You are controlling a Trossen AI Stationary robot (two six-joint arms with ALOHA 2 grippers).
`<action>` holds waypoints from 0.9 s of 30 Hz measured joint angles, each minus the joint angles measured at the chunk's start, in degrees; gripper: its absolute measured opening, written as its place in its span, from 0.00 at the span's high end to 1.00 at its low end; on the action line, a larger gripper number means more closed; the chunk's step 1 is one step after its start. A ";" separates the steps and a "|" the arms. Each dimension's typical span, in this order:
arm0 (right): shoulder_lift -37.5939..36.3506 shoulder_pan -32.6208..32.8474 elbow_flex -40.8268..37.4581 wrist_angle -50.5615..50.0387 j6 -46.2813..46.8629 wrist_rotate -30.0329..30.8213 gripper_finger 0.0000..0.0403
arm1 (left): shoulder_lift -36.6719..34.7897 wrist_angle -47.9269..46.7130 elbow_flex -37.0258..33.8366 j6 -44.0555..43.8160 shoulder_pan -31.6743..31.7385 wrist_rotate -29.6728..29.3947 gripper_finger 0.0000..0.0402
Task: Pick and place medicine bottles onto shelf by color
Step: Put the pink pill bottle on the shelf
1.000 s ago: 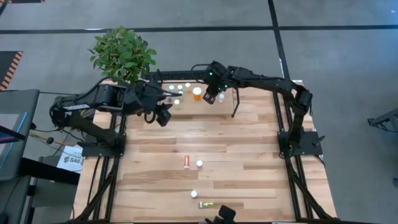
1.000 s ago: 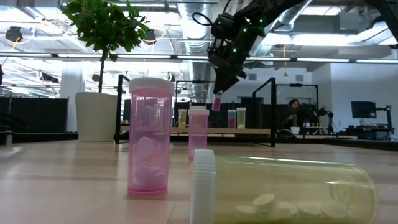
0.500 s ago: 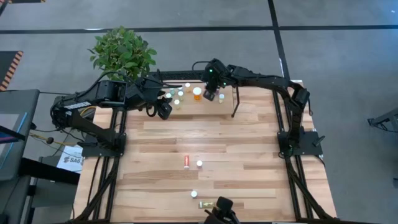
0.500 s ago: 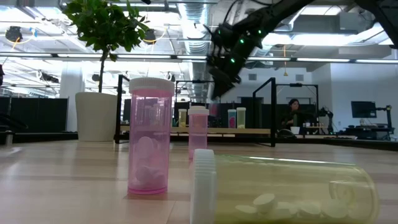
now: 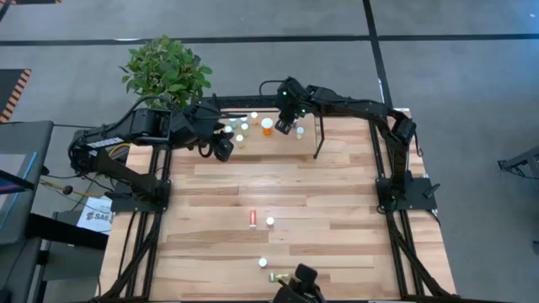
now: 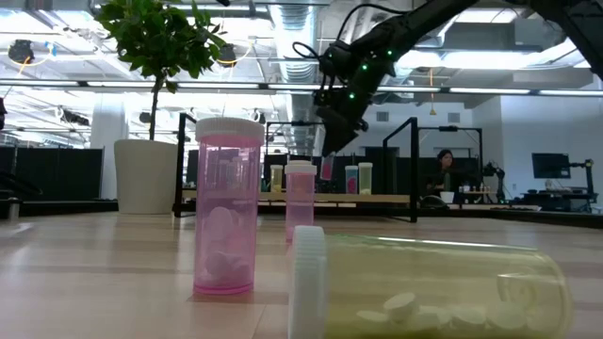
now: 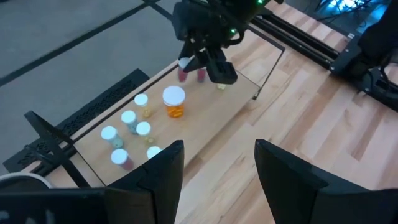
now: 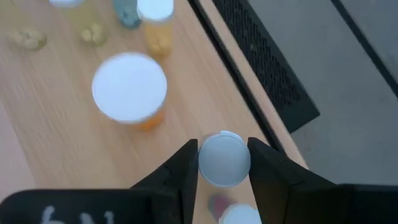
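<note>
Right gripper (image 8: pixel 222 163): above the shelf (image 5: pixel 278 139) at the desk's (image 5: pixel 337 194) far edge, fingers closed on a small white-capped bottle (image 8: pixel 224 158), beside the large orange bottle (image 8: pixel 129 90).

Left gripper (image 7: pixel 217 168): near the shelf's left end, fingers apart, holding nothing.

Shelf carried several bottles.

Desk: 1 red bottle (image 5: pixel 253 219) lying mid-desk; 1 yellow bottle (image 6: pixel 433 287) lying at the near edge.

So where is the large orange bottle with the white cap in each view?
High view: large orange bottle on the shelf, far table edge.
Low view: cannot tell it among the distant bottles.
Left wrist view: left of centre.
Right wrist view: upper left, cap towards the camera.
Shared landmark: the shelf.
</note>
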 joint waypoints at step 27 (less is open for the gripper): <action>-0.06 0.34 -1.51 2.57 8.23 0.30 0.65 | 0.00 0.89 0.01 -0.79 -0.02 0.13 0.55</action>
